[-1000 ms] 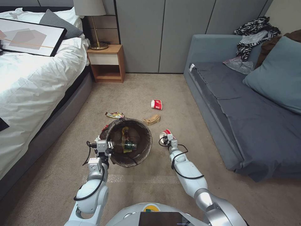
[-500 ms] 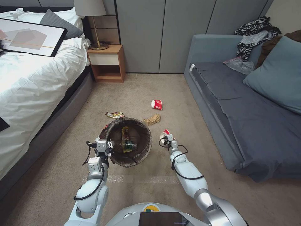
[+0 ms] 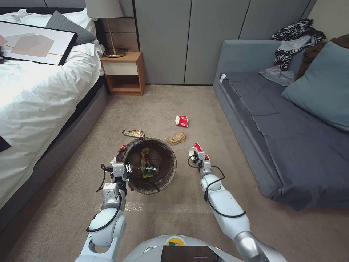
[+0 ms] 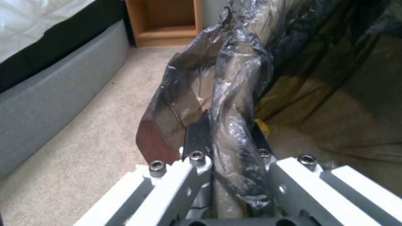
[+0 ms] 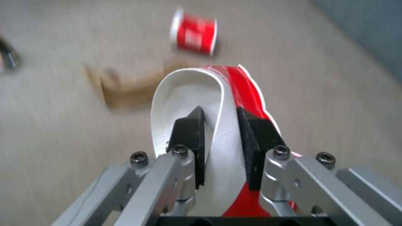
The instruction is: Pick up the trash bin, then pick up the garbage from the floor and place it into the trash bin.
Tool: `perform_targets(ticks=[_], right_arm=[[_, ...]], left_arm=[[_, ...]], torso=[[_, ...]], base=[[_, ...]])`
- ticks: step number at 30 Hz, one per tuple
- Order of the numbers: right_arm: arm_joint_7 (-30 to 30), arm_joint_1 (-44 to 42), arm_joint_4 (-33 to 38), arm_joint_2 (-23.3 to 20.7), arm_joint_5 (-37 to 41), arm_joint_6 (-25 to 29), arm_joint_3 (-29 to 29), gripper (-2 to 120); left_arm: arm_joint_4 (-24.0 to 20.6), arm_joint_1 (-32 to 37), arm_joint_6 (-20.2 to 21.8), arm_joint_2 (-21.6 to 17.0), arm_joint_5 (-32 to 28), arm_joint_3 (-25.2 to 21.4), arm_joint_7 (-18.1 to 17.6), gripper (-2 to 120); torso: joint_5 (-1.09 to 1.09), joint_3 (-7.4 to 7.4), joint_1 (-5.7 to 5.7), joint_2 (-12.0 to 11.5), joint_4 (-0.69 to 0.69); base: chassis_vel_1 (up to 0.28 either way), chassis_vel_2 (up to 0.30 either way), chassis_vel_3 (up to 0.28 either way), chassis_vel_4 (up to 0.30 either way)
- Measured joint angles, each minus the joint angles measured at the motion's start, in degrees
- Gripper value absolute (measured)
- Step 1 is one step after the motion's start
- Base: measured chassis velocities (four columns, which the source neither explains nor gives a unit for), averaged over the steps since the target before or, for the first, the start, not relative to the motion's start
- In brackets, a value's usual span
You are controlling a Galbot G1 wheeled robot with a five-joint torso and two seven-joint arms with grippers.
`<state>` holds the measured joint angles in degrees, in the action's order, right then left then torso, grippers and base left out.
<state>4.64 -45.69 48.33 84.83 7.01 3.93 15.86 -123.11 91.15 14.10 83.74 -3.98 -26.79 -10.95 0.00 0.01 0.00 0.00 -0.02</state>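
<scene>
Brown liner plastic is bunched between the fingers of the left pincer, which is clamped on the near-left rim of the trash bin; that arm reaches forward, low, and has not shifted over the last second. The bin sits over the carpet between bed and sofa, with a bottle and wrappers already inside. A snack wrapper lies on the floor just beyond it, a tan paper bag to its right, and a second red cup farther off.

The change is on the right: the right pincer, closed on the flattened wall of a red-and-white paper cup, has lifted slightly away from the bin, the forearm swinging outward. The cup looks clear of the carpet, so it seems ready to be carried to the bin.
</scene>
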Motion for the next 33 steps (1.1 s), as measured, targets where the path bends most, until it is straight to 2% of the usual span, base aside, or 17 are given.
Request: perform_targets(ticks=[4, 5, 8, 10, 12, 14, 16, 17, 18, 22, 26, 33], right_arm=[[1.23, -3.85, 9.66, -1.62, 1.05, -0.01, -0.14, 17], [1.23, -3.85, 9.66, -1.62, 1.05, -0.01, -0.14, 17], [1.43, -7.27, 21.18, -2.96, 3.38, 2.35, 0.04, 17], [0.93, -7.88, 23.35, -3.18, 4.06, 3.12, 0.03, 17], [-3.96, -10.88, 32.99, -4.34, 6.48, 7.83, -0.20, 17], [-5.52, -11.55, 34.74, -4.58, 6.78, 8.86, -0.37, 17], [-9.85, -13.20, 39.44, -5.14, 7.32, 11.27, -0.87, 17], [-14.16, -14.89, 44.60, -5.63, 8.09, 13.49, -1.53, 17], [-14.16, -14.89, 44.60, -5.63, 8.09, 13.49, -1.53, 17], [-21.17, -19.68, 57.93, -7.04, 11.03, 15.82, -5.49, 17], [-22.79, -22.23, 61.56, -8.15, 9.97, 15.80, -9.79, 17], [-23.68, -25.19, 59.07, -7.98, 6.50, 17.38, -12.18, 17]], left_arm=[[0.41, -0.04, 0.00, -0.07, -0.01, 0.09, 0.00, 3], [0.41, -0.04, 0.00, -0.07, -0.01, 0.09, 0.00, 3], [0.70, -0.06, 0.02, -0.04, -0.07, 0.37, -0.01, 3], [0.74, -0.08, 0.06, -0.04, -0.12, 0.40, -0.02, 3], [0.87, -0.17, 0.39, -0.09, -0.65, 0.58, -0.11, 3], [0.87, -0.20, 0.52, -0.11, -0.85, 0.67, -0.13, 3], [0.87, -0.21, 1.00, -0.16, -1.59, 0.96, -0.27, 3], [0.78, -0.19, 1.80, -0.27, -2.69, 1.38, -0.70, 3], [0.78, -0.19, 1.80, -0.27, -2.69, 1.38, -0.70, 3], [-0.43, -0.19, 4.76, -0.50, -5.88, 1.91, -1.58, 3], [-1.36, -0.27, 6.69, -0.61, -6.97, 1.96, -2.09, 3], [-1.78, -0.25, 7.13, -0.52, -6.99, 1.81, -2.32, 3]], torso=[[0.00, 0.00, 0.00, 0.00, 0.01], [0.00, 0.00, 0.00, 0.00, 0.01], [0.00, -0.01, 0.00, 0.00, 0.01], [0.00, -0.01, 0.00, 0.00, 0.01], [-0.01, -0.02, 0.00, 0.00, 0.01], [0.00, -0.02, 0.00, 0.00, 0.01], [0.01, -0.01, 0.00, 0.00, 0.01], [-0.01, -0.02, -0.01, 0.00, 0.01], [-0.01, -0.02, -0.01, 0.00, 0.01], [-0.01, -0.02, -0.01, 0.00, 0.02], [-0.01, -0.02, -0.01, 0.00, 0.02], [-0.01, -0.02, -0.01, 0.00, 0.02]], base=[[0.000, 0.000, 0.000, 0.000], [0.000, 0.000, 0.000, 0.000], [0.000, 0.000, 0.000, 0.000], [0.000, 0.000, 0.000, 0.000], [0.000, 0.000, 0.000, 0.000], [0.000, 0.000, 0.000, 0.000], [0.000, 0.000, 0.000, 0.000], [0.000, 0.000, 0.000, 0.000], [0.000, 0.000, 0.000, 0.000], [0.000, 0.000, 0.000, 0.000], [0.000, 0.000, 0.000, 0.000], [0.000, 0.000, 0.000, 0.000]])
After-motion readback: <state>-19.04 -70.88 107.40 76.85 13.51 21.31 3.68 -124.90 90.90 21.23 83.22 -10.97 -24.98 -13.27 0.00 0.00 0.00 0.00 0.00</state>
